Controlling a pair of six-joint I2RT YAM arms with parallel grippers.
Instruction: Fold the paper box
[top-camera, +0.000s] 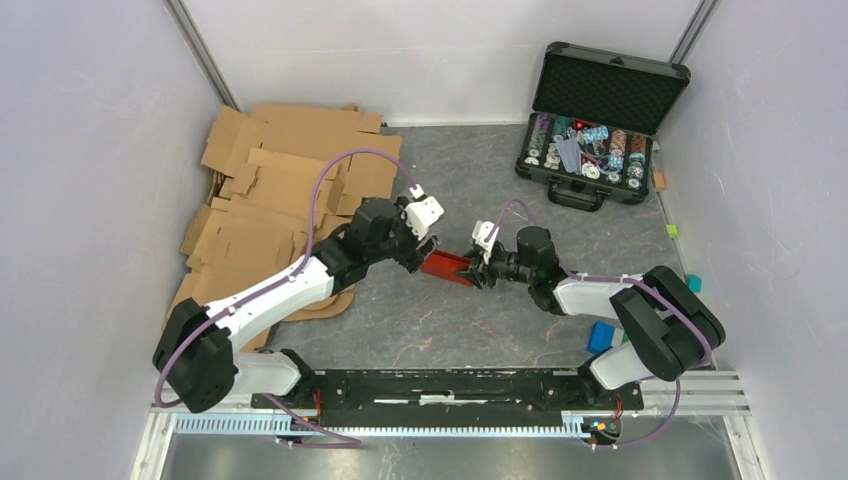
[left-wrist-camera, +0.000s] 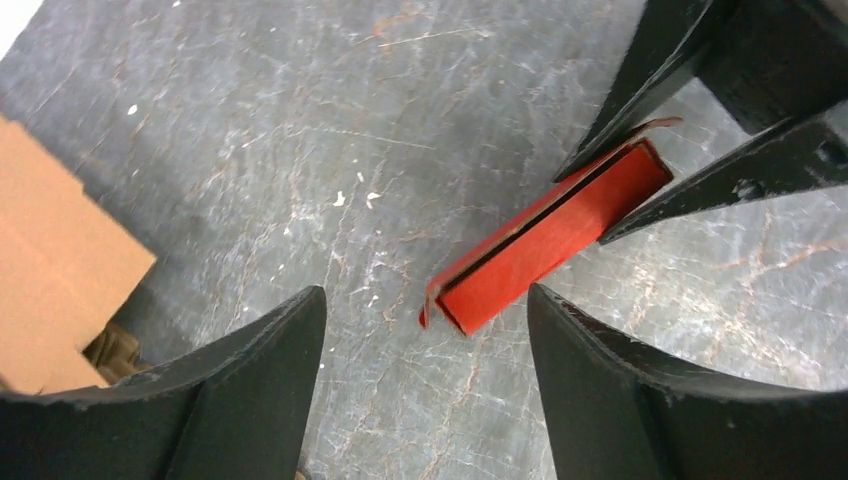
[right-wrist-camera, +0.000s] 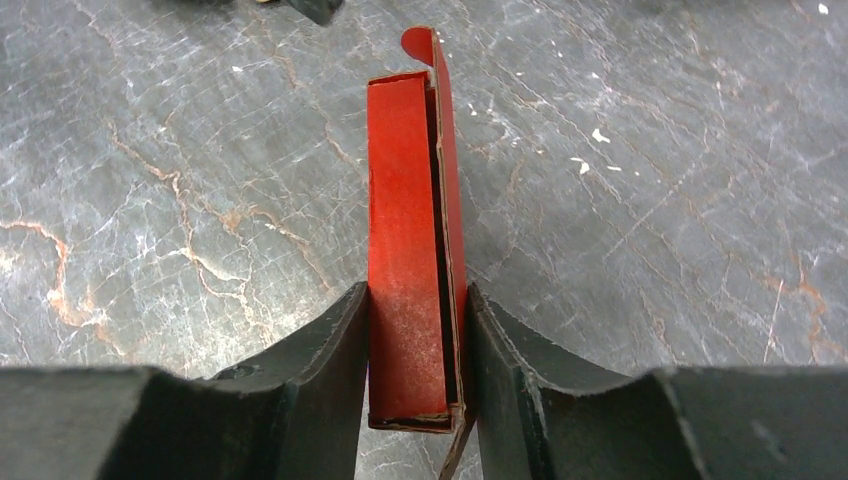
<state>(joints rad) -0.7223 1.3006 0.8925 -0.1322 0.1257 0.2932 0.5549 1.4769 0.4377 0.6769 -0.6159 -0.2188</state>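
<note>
Nearest, one black rail (top-camera: 450, 385) runs across the table's front edge and carries the two arm bases, one at each end. By the right base lie small blocks: one blue (top-camera: 600, 336), one teal (top-camera: 693, 284), and one tiny green one (top-camera: 672, 230) further back by the wall. Whether more are hidden behind the arm cannot be told.

In the middle of the grey marbled table (top-camera: 420, 320) the two arms meet over the one red box (top-camera: 445, 265). It is slim but not flat and stands on edge, its long side pointing from one gripper to the other. The right gripper (top-camera: 478, 270) is clamped on it: its two fingers press the two broad faces at the end nearest that wrist, and a thin dark slit shows between the paper layers. One rounded tab curls off the far end.

The left gripper (left-wrist-camera: 425, 300) stands wide. Its two fingers flank the box's other end, and bare table shows on both sides, so neither finger touches the paper. Whether the box's lower edge rests on the table or hangs just above it cannot be told.

Further back on the left lies one loose pile of brown cardboard (top-camera: 275, 190). Its sheets overlap too much to count.

Far right, against the wall, sits one black case (top-camera: 590, 125). Its lid is up, and rows of chips (top-camera: 590, 145) lie inside.
</note>
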